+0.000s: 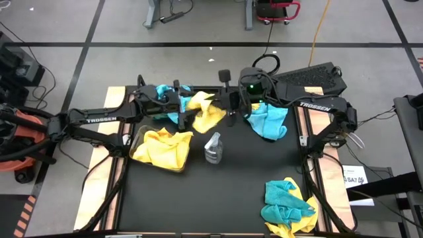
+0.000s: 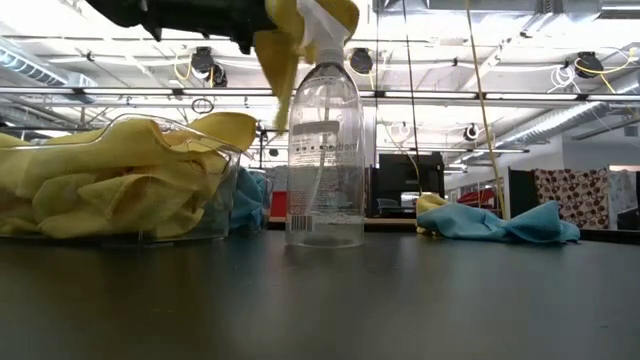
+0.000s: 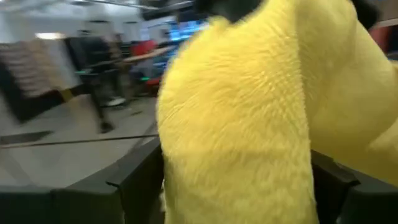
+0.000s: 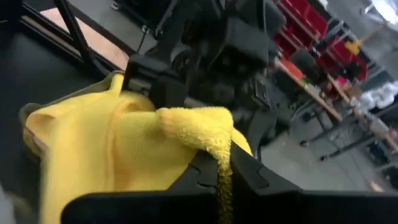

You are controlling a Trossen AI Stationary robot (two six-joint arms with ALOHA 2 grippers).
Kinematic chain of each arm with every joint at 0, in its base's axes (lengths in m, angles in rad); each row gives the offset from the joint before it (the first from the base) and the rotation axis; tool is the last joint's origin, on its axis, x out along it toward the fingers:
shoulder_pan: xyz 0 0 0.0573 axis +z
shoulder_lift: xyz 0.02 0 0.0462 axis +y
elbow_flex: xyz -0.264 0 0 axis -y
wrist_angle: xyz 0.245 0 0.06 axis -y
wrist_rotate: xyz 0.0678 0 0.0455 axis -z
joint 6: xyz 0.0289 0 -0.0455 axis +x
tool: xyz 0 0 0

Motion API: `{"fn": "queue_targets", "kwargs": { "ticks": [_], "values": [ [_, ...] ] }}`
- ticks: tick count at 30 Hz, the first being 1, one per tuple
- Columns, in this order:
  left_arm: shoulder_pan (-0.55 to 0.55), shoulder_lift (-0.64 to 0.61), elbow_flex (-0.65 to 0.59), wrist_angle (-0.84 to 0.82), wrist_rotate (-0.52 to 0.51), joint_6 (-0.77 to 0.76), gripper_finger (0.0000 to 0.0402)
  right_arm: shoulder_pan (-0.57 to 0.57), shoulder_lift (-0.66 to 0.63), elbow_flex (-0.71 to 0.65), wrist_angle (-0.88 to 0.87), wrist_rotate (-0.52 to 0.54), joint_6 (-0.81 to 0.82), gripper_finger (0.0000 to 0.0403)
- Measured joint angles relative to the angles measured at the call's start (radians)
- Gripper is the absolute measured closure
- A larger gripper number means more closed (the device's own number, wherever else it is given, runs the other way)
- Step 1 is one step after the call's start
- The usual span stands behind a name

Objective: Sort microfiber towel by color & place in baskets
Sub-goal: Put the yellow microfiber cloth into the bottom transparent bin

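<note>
Hanging between both end effectors, a yellow towel is held above the bench's far middle. The right end effector is clamped tight on one corner; the left end effector is spread wide around the cloth. Just nearer, a spray bottle stands beside the basket of yellow towels. Blue towels lie by the far right edge. A mixed pile occupies the near right corner; the bench's near middle is bare.
</note>
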Motion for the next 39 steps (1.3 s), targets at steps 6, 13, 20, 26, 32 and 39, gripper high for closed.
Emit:
{"fn": "queue_targets", "kwargs": {
  "ticks": [6,13,20,26,32,39],
  "values": [
    [0.001,0.048,0.0,0.089,0.129,-0.02,0.0111,0.007,0.046,0.049,0.021,0.003,-0.031,0.0402],
    [0.009,0.051,0.0,0.18,0.187,-0.043,0.0112,0.005,0.061,0.053,0.024,0.004,-0.028,0.0402],
    [0.019,0.069,0.0,0.169,0.2,-0.041,0.0173,0.022,0.06,0.053,0.082,-0.009,-0.032,0.0402],
    [0.019,0.068,0.0,0.174,0.251,0.025,0.0305,0.023,0.06,0.053,0.059,-0.029,-0.015,0.0395],
    [0.019,0.067,0.012,0.155,0.26,0.111,0.0384,0.022,0.06,0.053,0.01,-0.003,0.022,0.0352],
    [0.025,-0.062,0.052,-0.169,0.149,0.231,0.0389,0.022,0.053,0.053,-0.14,0.132,0.047,0.0247]
  ]
}}
